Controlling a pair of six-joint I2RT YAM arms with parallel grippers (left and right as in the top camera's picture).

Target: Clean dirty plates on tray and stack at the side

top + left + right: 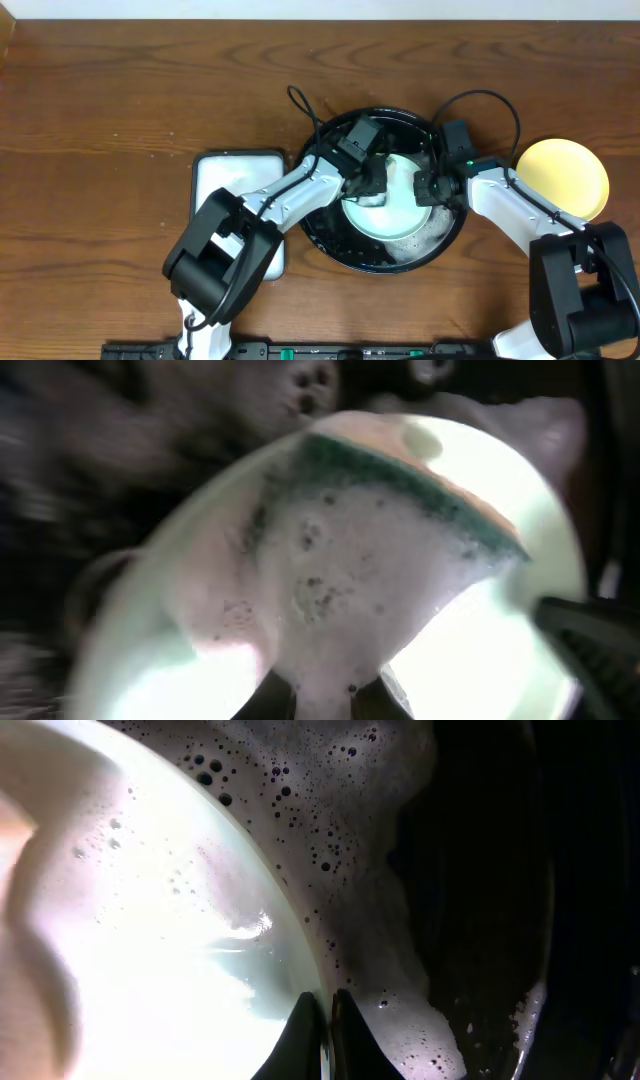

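Dark brown wood is all I get under the rig, a desk (100,120) with the black tray (400,113) near its middle. A mint plate (395,215) lies inside that tray, with white suds (340,850) around its edge. My left hand (372,185) is clamped on a sponge (400,490), green scouring face showing and thick with foam, pressed down onto the plate. My right hand (428,188) is closed on the mint plate's right rim, fingertips nearly meeting over the lip in the wrist view. A yellow plate (562,177) sits on the desk just right of the tray. A white rectangular tray (215,175) lies to the left, partly under my left arm.
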